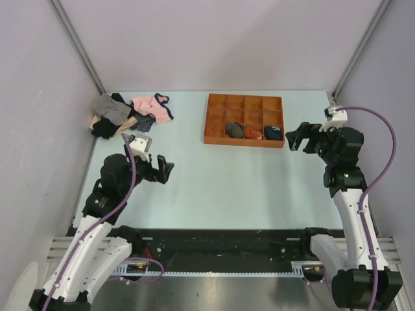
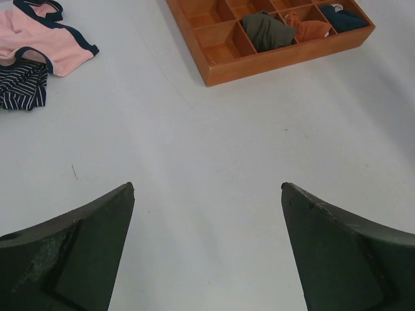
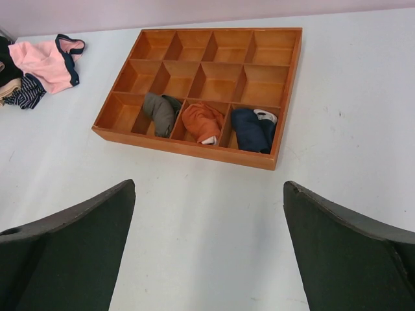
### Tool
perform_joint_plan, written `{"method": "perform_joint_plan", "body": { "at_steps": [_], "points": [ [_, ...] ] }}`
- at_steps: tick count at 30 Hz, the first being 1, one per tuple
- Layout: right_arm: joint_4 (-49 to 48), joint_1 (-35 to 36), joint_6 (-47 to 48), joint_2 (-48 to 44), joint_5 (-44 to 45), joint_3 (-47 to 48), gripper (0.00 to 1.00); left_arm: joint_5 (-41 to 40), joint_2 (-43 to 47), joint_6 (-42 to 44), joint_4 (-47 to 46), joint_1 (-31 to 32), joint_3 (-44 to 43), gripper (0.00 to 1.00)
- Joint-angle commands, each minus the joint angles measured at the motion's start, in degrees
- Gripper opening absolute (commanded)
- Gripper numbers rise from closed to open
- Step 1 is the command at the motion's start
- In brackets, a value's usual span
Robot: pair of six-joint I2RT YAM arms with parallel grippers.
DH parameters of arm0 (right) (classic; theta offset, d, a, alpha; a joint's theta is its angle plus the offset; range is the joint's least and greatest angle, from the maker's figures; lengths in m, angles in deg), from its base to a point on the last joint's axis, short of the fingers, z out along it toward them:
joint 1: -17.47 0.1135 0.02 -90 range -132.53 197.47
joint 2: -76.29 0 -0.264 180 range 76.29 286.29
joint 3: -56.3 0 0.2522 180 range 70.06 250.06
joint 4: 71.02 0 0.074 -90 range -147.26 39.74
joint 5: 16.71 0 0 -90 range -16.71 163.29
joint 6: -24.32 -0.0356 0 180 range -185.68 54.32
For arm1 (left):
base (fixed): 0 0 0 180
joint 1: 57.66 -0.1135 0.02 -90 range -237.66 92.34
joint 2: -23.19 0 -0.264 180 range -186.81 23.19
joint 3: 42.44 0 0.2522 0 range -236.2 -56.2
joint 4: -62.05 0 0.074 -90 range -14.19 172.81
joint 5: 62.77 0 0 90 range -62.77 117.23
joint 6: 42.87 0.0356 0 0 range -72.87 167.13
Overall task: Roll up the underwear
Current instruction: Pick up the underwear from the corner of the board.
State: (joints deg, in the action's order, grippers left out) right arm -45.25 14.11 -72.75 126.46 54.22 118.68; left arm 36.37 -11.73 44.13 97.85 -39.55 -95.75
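Observation:
The underwear (image 1: 151, 107) is light-pink briefs with dark navy edging, lying flat at the far left of the table on the right side of a clothes pile. It also shows in the left wrist view (image 2: 47, 37) and the right wrist view (image 3: 47, 61). My left gripper (image 1: 163, 170) is open and empty, hovering over bare table well in front of the underwear. My right gripper (image 1: 297, 138) is open and empty, just right of the wooden tray. In each wrist view, left (image 2: 207, 188) and right (image 3: 209, 184), the jaws stand wide apart.
A pile of grey, black, tan and striped garments (image 1: 113, 116) lies left of the underwear. A wooden compartment tray (image 1: 245, 102) stands at the back centre, with dark grey (image 1: 234, 129), orange (image 1: 253, 133) and navy (image 1: 273, 133) rolled bundles in its front row. Walls enclose the table.

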Motion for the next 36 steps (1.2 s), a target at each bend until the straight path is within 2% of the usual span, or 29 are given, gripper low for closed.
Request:
{"method": "perform_joint_plan", "body": {
  "at_steps": [1,5,7,11,13,15,17,21,22,23,25,29,30,32,36],
  "points": [
    [-1.90,-0.25,0.57,-0.17,-1.31,0.07,1.00,-0.27,0.38,-0.68,-1.12,-0.44,0.35,1.00],
    [-2.25,0.01,3.37,0.80,-3.16,-0.72,1.00,-2.64,0.29,-2.52,-2.09,-0.62,0.61,1.00],
    [-1.47,0.54,8.98,1.24,-4.30,-0.90,1.00,-0.98,-0.68,-2.27,-2.18,-1.32,0.53,1.00],
    [0.64,1.77,20.67,-0.16,-9.04,-2.47,1.00,5.16,-2.96,-4.02,-4.28,-7.27,0.79,1.00],
    [2.40,2.03,24.10,0.36,-10.63,-2.48,1.00,12.00,-4.88,-5.51,-6.30,-10.97,1.49,1.00],
    [2.84,3.17,25.17,1.24,-10.38,-2.39,1.00,18.32,-6.73,-8.85,-9.90,-17.21,1.84,1.00],
    [3.02,5.44,27.01,1.51,-8.71,-2.39,1.00,20.20,-11.89,-12.79,-12.88,-22.56,1.50,1.00],
    [3.72,9.76,29.30,2.56,-6.42,-2.39,1.00,22.50,-24.56,-18.34,-15.80,-25.93,-2.45,1.00],
    [3.72,11.16,29.66,3.08,-5.37,-2.39,1.00,22.93,-27.20,-18.79,-15.89,-25.93,-5.77,1.00],
    [3.72,11.70,29.92,3.35,-5.10,-2.39,1.00,22.76,-32.88,-18.53,-15.19,-25.93,-7.80,1.00],
    [4.16,13.28,30.97,3.88,-4.40,-2.39,1.00,19.35,-37.83,-17.39,-13.52,-25.93,-14.11,1.00],
    [4.25,15.56,31.85,4.23,-2.82,-2.39,1.00,4.44,-49.08,-12.74,-6.16,-25.76,-25.29,0.92],
    [4.16,16.01,32.38,4.14,-1.77,-2.48,1.00,2.30,-54.33,-12.03,-4.92,-25.75,-27.58,0.90],
    [4.07,17.58,32.82,4.23,-0.62,-2.39,1.00,-1.31,-59.71,-10.80,-2.11,-25.67,-34.52,0.84],
    [4.16,19.61,33.88,5.11,2.01,-2.39,1.00,-4.13,-72.46,-9.83,0.98,-24.44,-46.82,0.77]
  ]
}}
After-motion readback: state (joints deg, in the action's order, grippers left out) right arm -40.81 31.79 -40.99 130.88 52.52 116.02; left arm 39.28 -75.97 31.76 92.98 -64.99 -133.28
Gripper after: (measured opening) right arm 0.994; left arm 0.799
